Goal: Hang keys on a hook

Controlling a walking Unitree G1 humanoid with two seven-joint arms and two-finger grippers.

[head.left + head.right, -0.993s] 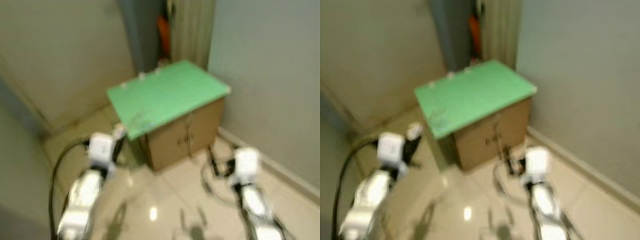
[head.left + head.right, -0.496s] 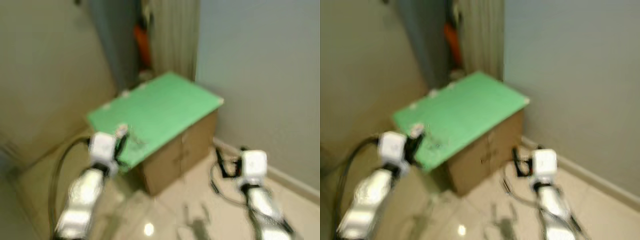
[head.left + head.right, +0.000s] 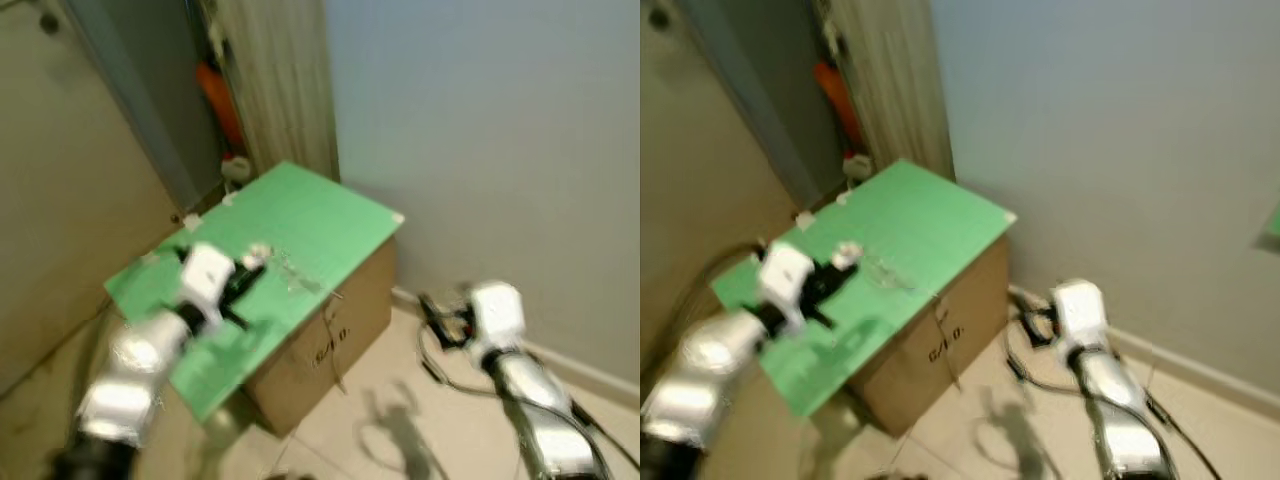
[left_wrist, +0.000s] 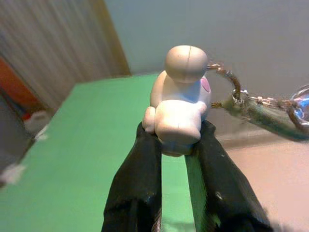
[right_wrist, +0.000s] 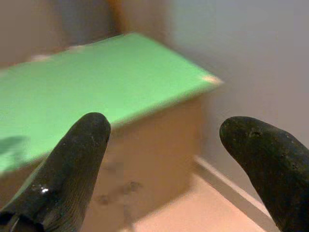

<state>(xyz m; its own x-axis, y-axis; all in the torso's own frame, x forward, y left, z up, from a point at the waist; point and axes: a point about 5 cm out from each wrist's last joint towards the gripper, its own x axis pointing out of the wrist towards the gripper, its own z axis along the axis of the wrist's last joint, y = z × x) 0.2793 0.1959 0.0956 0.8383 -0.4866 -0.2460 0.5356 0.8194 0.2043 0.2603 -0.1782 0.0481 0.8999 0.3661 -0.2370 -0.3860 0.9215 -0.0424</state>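
Now the left gripper [image 4: 174, 145] pinches the keys [image 4: 181, 104] by their white toy, over the green worktop [image 3: 320, 225]. Its key ring hangs to the right. No hook can be seen. To the right, the right gripper [image 5: 178, 140] has spread fingers.

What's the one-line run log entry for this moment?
left claw: shut on figurine keychain, above green board | keys: dangling | right claw: open, empty | hook: unseen
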